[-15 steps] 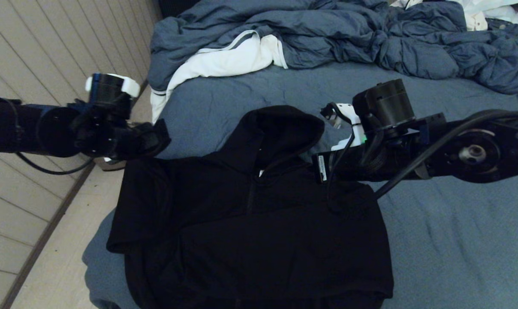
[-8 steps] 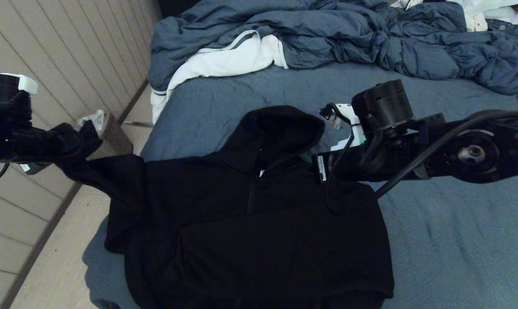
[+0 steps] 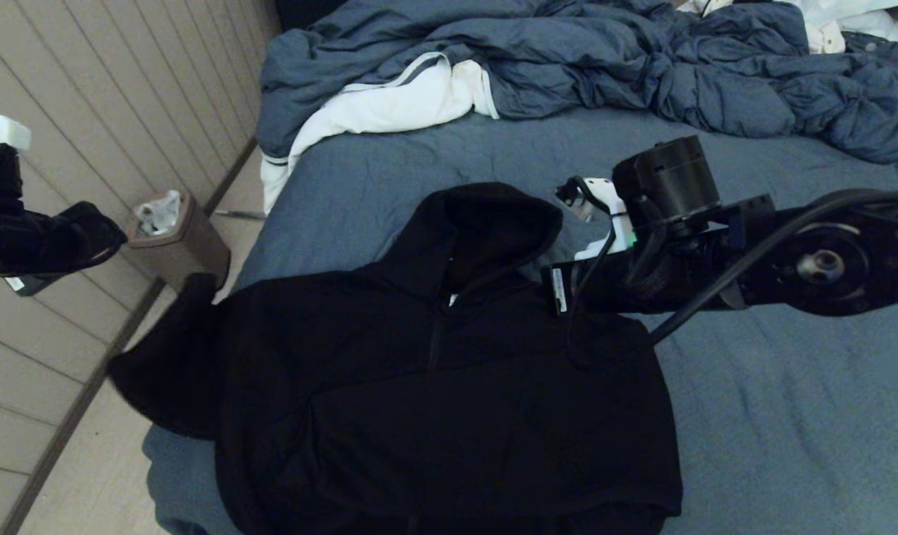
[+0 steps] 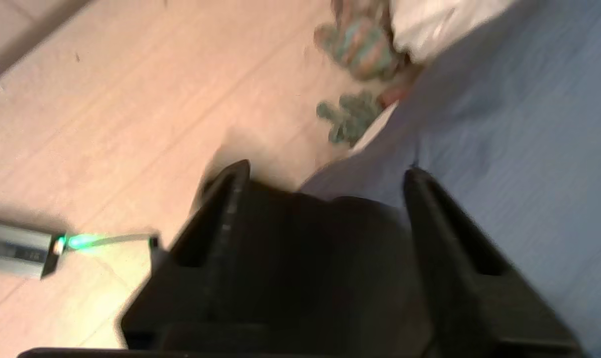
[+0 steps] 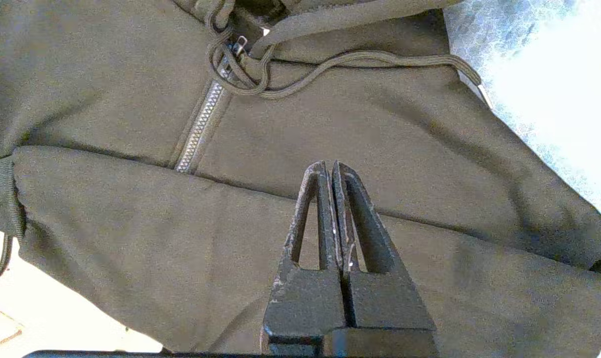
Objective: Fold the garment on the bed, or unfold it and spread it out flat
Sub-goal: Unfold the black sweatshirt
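The black hoodie, the garment [image 3: 449, 401], lies front up on the bed [image 3: 776, 416], hood [image 3: 486, 223] pointing away from me. One sleeve [image 3: 159, 364] hangs over the bed's left edge. My left gripper [image 3: 85, 238] hovers beyond that edge, above the floor and apart from the sleeve. Its fingers stand wide open in the left wrist view [image 4: 328, 171], with dark fabric lower down between them. Above the hoodie's chest my right gripper [image 5: 329, 164] is shut and empty, near the zipper [image 5: 201, 124] and drawstring [image 5: 355, 59].
A crumpled blue-grey duvet [image 3: 568, 59] and a white cloth with grey stripes [image 3: 389, 104] fill the head of the bed. A brown bin [image 3: 178, 241] stands on the floor by the panelled wall [image 3: 85, 89]. My right arm [image 3: 791, 260] stretches across the bed.
My left gripper pulled the sleeve out to the left past the bed's edge, then opened. The sleeve dropped and now hangs over the edge. The right arm stayed still.
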